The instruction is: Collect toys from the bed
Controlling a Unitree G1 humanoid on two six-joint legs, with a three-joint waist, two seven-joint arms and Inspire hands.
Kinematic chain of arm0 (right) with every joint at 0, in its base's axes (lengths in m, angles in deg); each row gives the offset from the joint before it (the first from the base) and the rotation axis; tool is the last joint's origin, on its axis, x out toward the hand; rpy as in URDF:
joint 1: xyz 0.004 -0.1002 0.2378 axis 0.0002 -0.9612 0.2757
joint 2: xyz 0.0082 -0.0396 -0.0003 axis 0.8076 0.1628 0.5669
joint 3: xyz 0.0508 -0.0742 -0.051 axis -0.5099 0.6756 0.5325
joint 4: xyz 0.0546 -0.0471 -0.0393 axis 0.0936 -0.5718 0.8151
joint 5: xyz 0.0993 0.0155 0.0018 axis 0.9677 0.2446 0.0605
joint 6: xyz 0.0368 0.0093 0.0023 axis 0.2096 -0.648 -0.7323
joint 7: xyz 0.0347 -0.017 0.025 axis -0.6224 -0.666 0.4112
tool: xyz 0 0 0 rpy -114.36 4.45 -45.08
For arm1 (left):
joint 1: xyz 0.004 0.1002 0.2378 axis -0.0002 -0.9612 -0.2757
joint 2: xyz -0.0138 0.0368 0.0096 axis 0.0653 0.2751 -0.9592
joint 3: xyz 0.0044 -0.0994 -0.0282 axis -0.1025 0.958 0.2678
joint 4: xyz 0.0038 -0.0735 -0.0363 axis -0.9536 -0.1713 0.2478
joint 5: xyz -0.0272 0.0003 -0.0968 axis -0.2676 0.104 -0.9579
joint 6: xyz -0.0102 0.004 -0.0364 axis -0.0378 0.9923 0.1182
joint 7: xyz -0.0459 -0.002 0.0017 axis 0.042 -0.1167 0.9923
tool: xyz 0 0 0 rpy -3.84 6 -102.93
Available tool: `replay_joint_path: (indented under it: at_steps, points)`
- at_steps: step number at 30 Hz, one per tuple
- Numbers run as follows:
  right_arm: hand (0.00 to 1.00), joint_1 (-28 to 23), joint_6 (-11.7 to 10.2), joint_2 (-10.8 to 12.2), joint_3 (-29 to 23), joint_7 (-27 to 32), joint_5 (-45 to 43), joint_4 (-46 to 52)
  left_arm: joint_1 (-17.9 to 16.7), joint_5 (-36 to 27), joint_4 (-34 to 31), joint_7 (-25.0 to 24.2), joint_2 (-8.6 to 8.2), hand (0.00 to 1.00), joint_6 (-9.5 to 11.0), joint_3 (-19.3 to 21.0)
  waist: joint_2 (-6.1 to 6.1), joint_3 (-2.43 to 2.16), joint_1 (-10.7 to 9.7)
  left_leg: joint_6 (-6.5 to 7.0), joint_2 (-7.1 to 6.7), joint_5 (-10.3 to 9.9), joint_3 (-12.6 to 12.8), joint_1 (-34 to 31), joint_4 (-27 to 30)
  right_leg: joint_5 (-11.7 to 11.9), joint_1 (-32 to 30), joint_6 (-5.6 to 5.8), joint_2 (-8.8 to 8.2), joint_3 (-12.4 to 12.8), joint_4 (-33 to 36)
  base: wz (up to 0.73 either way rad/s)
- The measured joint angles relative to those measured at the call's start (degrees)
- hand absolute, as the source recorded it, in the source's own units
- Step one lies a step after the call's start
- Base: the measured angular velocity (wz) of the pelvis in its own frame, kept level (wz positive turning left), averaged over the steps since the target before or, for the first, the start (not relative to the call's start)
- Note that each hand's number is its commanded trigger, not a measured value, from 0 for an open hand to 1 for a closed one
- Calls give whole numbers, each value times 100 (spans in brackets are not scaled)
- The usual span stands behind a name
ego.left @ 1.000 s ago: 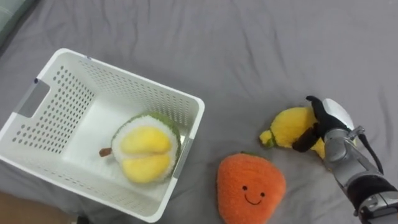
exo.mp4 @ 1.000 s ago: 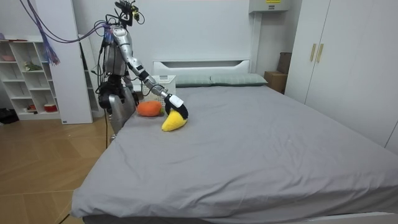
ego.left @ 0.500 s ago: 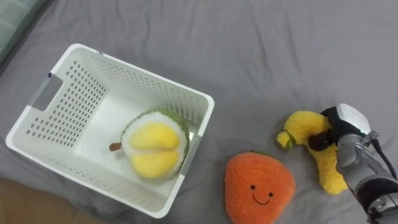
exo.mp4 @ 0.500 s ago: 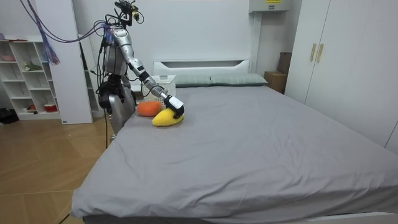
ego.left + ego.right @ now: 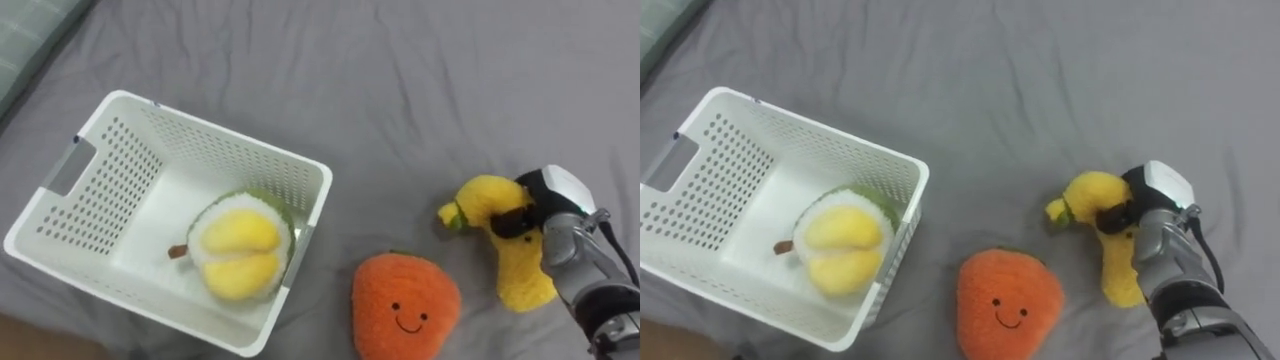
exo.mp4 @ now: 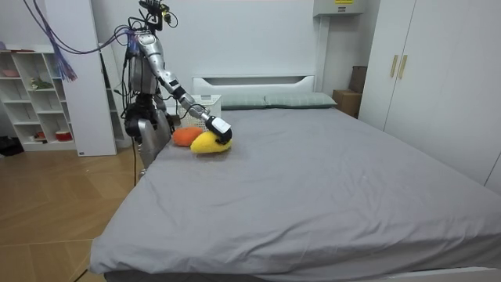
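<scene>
Right hand (image 5: 550, 198) has its fingers curled round the bend of the banana plush (image 5: 522, 275), which rests on the bed (image 5: 420, 90), stem end pointing left. The white basket (image 5: 240, 145) lies well to the hand's left, beyond the orange plush (image 5: 405, 305).

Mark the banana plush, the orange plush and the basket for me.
banana plush (image 5: 522, 280): left eye view, on its lower end.
orange plush (image 5: 403, 308): left eye view, on the middle of its face.
basket (image 5: 240, 138): left eye view, on its far rim.
</scene>
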Motion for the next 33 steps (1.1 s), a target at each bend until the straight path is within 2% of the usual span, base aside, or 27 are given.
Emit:
replay_joint_path:
  at_steps: [2,4,8,12,15,19,25,27,33]
  points:
    - [100,-86,12,-1,-150,-6,-13,500,-173,-22,2,3,8,0,-22,158,-13,-56,-183,0,2,0,21,353,-72,-7,313,11,7,88,-7,-6]
    - [100,-117,75,-64,-164,-24,-13,941,-360,-60,-29,19,28,0,-20,202,-50,-107,-249,-1,3,-1,104,522,-160,-27,414,38,8,155,-3,-17]
    - [100,-191,203,-167,-325,-92,211,1825,-588,-55,-137,54,33,0,-19,342,-73,-123,-342,6,0,-20,121,822,-202,-27,682,39,21,230,3,-8]
    - [100,-198,282,-164,-394,-226,311,2359,-602,-16,-149,84,18,0,-38,423,-100,-143,-373,4,-1,-25,111,994,-221,-27,848,40,34,238,4,0]
    - [100,-308,362,-163,-421,-299,129,3133,-622,0,-223,82,16,0,-57,425,-95,-143,-358,4,0,-23,136,1018,-190,-23,877,39,60,237,5,0]
    - [100,-635,461,-161,-410,-573,89,4186,-646,-2,-444,47,-41,0,-223,601,-85,-141,-242,6,1,-26,122,1107,-233,-25,946,42,66,227,2,0]
    - [100,-651,515,-142,-253,-783,-89,4993,-616,19,-447,78,-110,0,-243,637,-16,-94,-9,9,3,-28,122,1248,-327,-32,1042,54,70,242,3,0]
    - [100,-650,545,-42,-227,-839,-95,5182,-614,125,-447,125,-147,0,-245,639,14,-74,73,12,1,-31,112,1250,-328,-33,1049,55,67,235,1,0]
    - [100,-499,775,311,250,-1252,-154,5309,-607,259,-445,155,-155,0,-267,623,15,-71,166,12,-11,-30,-6,1229,-319,-38,1072,62,57,94,1,10]
